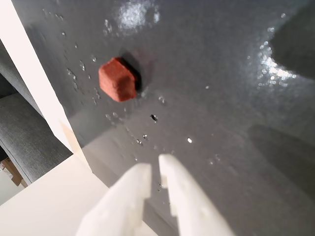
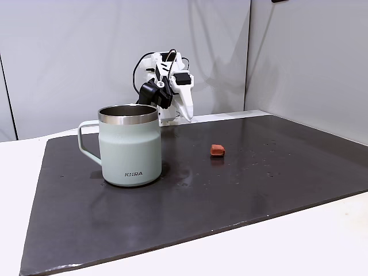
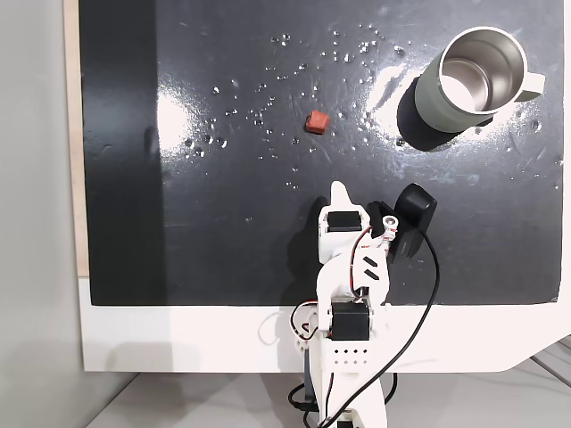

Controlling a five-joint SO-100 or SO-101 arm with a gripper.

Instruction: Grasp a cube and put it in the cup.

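The cube is a small reddish-brown block lying on the dark mat, up and to the left of my gripper in the wrist view. The two white fingers stand almost together with nothing between them, a short way back from the cube. In a fixed view the cube lies right of the cup, a pale mint mug with a steel rim and a handle on its left. From above, the gripper hangs above the mat, short of the cube, and the cup stands at the upper right.
A dark, glossy mat speckled with small droplets covers most of the white table. The arm's base sits at the table's edge. A black cable loops beside the arm.
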